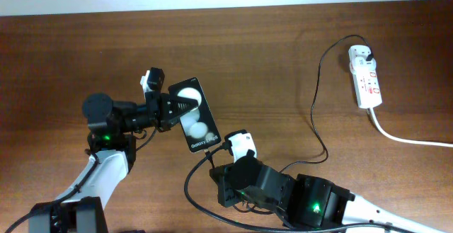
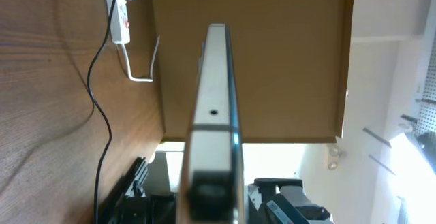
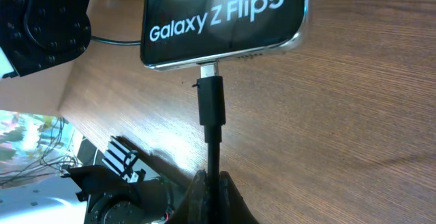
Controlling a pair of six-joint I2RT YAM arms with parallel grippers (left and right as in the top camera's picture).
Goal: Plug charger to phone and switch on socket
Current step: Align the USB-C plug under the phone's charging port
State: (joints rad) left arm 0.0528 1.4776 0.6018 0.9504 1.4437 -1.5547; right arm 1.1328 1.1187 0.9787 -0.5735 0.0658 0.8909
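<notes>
The right gripper (image 3: 212, 186) had its fingers pressed together on the thin black cable of the charger (image 3: 214, 152), pinching it just behind the connector (image 3: 210, 105). The connector stood in line with the port in the lower edge of the phone (image 3: 225, 13), and its silver tip met that port with a sliver of metal showing. The glossy screen read "Galaxy Z Flip5". In the overhead view the left gripper (image 1: 182, 105) was clamped on the phone's upper half, with one dark finger lying across the screen. The left wrist view showed the handset edge-on, so the grip ran across its faces. The phone lay left of centre over the brown wooden table (image 1: 283, 49), slanting toward the right arm. From beneath that arm the charger's cable looped back across the wood and ran up to the white plug head (image 1: 369, 52), which sat at the far end of the socket (image 1: 367, 77). This white power strip with red switch marks lay well apart near the table's far right corner. I could not tell how its switches were set. Its thick white cord (image 1: 407, 139) trailed off to the right.
</notes>
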